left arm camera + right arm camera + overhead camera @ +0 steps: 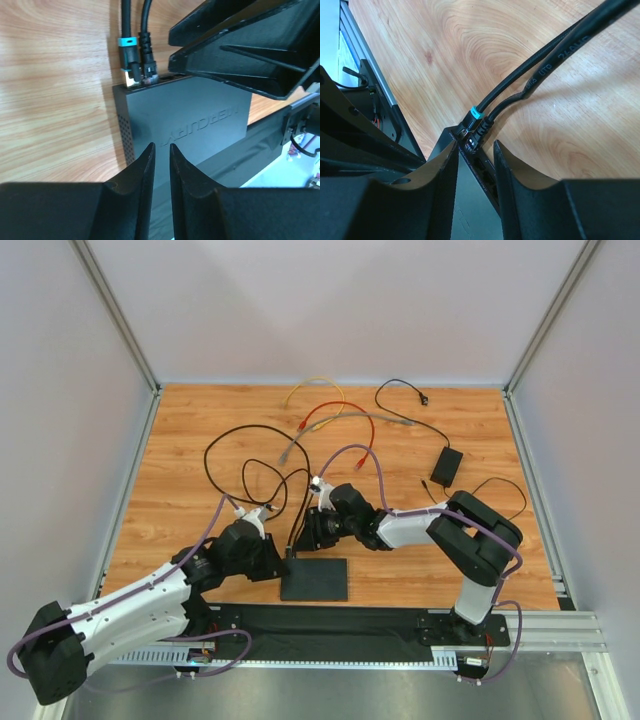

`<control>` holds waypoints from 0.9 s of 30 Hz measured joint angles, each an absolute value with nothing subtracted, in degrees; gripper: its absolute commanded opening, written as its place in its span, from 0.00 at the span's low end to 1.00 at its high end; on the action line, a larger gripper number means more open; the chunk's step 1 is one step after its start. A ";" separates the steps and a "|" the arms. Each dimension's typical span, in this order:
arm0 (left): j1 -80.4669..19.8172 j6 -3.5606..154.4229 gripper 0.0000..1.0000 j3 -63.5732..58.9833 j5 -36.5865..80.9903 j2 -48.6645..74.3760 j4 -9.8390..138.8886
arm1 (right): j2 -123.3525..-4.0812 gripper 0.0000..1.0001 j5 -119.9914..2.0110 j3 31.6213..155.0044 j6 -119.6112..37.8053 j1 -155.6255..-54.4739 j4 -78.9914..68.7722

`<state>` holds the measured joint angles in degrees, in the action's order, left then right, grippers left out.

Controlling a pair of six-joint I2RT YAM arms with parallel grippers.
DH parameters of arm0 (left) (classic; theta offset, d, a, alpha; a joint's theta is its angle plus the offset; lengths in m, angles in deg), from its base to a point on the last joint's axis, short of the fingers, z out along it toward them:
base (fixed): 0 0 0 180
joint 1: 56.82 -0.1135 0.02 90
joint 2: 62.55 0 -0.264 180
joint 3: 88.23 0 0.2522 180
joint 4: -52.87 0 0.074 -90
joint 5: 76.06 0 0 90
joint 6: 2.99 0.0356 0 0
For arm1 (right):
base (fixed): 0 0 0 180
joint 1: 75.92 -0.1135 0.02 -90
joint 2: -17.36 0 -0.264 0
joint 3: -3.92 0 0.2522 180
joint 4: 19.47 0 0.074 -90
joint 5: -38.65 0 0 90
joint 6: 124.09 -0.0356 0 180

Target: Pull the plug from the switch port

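**Square up on one plug, pin the box, pull straight**

The switch (315,580) lies flat near the front edge of the table (180,460), just ahead of the arm bases, with its ports on the far side. Two plugs sit side by side at its far left corner: a cyan-banded plug (128,57) at the very end and a plain black plug (149,67) touching it. The right gripper (476,162) hangs over that port edge with its jaws partly apart and nothing between them. Both plugs lie just beyond its tips. I judge it should settle on one plug body alone, not on both and not on the cables (545,65). The left gripper (161,162) points at the switch's lid, its jaws a narrow slit gripping nothing; whether its tips press the lid I cannot tell. Pressing down there would keep the box from sliding — then the pull should run straight back along the cable line, with the latch squeezed
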<state>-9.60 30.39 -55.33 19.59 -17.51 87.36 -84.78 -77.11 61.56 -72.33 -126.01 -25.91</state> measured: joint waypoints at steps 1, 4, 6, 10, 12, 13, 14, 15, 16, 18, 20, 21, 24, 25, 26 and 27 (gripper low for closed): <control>-9.60 30.35 0.25 -55.33 19.74 -17.51 87.08 | -84.78 0.34 -77.11 61.56 -72.37 -126.01 -25.91; -9.60 30.32 0.25 -55.33 20.07 -17.54 86.66 | -84.94 0.34 -77.24 61.56 -72.57 -126.01 -25.93; -9.60 30.32 0.25 -55.33 20.29 -17.47 86.44 | -85.44 0.33 -77.48 61.56 -73.05 -126.01 -26.35; -9.60 30.28 0.25 -55.35 20.81 -16.22 85.46 | -87.17 0.33 -77.96 61.56 -73.70 -126.01 -26.20; -9.60 30.26 0.24 -55.74 21.03 -15.24 84.26 | -87.52 0.33 -78.40 61.58 -73.94 -126.01 -26.28; -9.60 30.24 0.24 -56.03 21.12 -14.78 83.84 | -87.52 0.33 -78.46 61.58 -73.97 -126.01 -26.28; -9.60 30.22 0.24 -56.33 21.16 -14.39 83.51 | -87.54 0.33 -78.55 61.58 -74.05 -126.01 -26.28; -9.60 30.19 0.24 -56.64 21.19 -14.08 83.43 | -87.54 0.33 -78.64 61.58 -74.14 -126.01 -26.28; -9.62 29.87 0.24 -56.92 21.49 -13.97 82.99 | -87.56 0.33 -78.83 61.58 -74.21 -126.01 -26.28; -9.56 29.69 0.24 -57.01 21.45 -13.97 82.44 | -87.58 0.33 -79.14 61.58 -74.38 -126.01 -26.31; -9.56 29.56 0.24 -57.27 21.45 -13.97 81.94 | -87.95 0.33 -79.75 61.62 -74.60 -126.01 -26.63; -9.56 29.54 0.24 -57.30 21.45 -14.00 81.81 | -88.24 0.33 -80.21 61.62 -74.82 -126.01 -26.90; -9.56 29.41 0.24 -57.38 21.43 -14.00 81.66 | -88.78 0.33 -81.02 61.91 -74.95 -126.01 -27.53; -9.56 29.38 0.24 -57.47 21.43 -14.00 81.50 | -88.98 0.33 -81.19 61.99 -75.02 -126.01 -27.64; -9.56 29.36 0.24 -57.54 21.43 -14.00 81.35 | -89.20 0.33 -81.41 62.10 -75.10 -126.01 -27.88; -9.56 29.36 0.24 -57.56 21.45 -14.00 81.31 | -89.40 0.33 -81.63 62.28 -75.21 -125.99 -27.94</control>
